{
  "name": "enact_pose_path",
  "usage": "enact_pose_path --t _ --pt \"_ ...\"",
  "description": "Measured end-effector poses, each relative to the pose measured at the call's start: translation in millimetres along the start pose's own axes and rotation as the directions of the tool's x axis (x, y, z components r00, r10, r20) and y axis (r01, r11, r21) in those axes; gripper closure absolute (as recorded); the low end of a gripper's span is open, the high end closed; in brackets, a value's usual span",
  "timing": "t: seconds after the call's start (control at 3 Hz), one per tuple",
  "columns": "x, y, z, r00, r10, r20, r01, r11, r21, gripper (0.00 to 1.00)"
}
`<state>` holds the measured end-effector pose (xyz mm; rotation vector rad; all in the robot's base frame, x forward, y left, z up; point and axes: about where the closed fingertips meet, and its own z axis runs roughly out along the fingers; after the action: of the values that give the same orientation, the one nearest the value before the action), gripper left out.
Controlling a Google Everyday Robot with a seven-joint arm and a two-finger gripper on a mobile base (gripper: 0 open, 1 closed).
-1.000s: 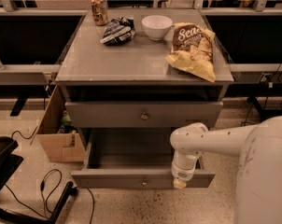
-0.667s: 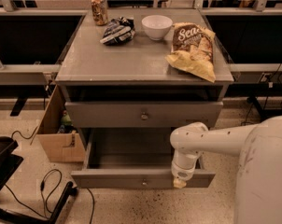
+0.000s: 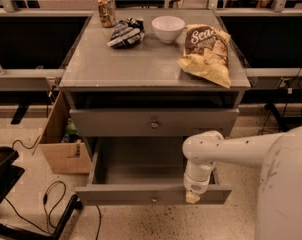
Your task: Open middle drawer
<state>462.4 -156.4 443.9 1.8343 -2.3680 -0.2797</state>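
ok, middle drawer [image 3: 116,195] was pulled out. gripper [image 3: 192,196] sat at its front, right of centre; grip state: can't tell. above the drawer: one can [image 3: 107,10], one bowl [image 3: 167,28], two bags, a dark bag [image 3: 126,32] and a chip bag [image 3: 207,54].

- Pale speckled floor [image 3: 141,226], with black cables [image 3: 45,200] trailing across it.
- Open cardboard box [image 3: 61,151] at left.
- Dark benches [image 3: 31,39] behind, possibly desks.
- Dim, warm light.

on the gray cabinet top [image 3: 116,66]: tan soda can [image 3: 106,10] back left, dark crumpled bag [image 3: 126,32] just right, white bowl [image 3: 167,28] right of that, yellow chip bag [image 3: 207,54] far right. white gripper [image 3: 192,198] at the front-right rim of the pulled-out gray middle drawer [image 3: 116,195].
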Motion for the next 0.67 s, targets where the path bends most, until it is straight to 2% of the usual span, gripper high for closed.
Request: enact_pose_path --t 0.67 --pt "-0.5 -0.8 -1.2 1.0 -0.002 0.001 0.002 1.0 -0.007 1.0"
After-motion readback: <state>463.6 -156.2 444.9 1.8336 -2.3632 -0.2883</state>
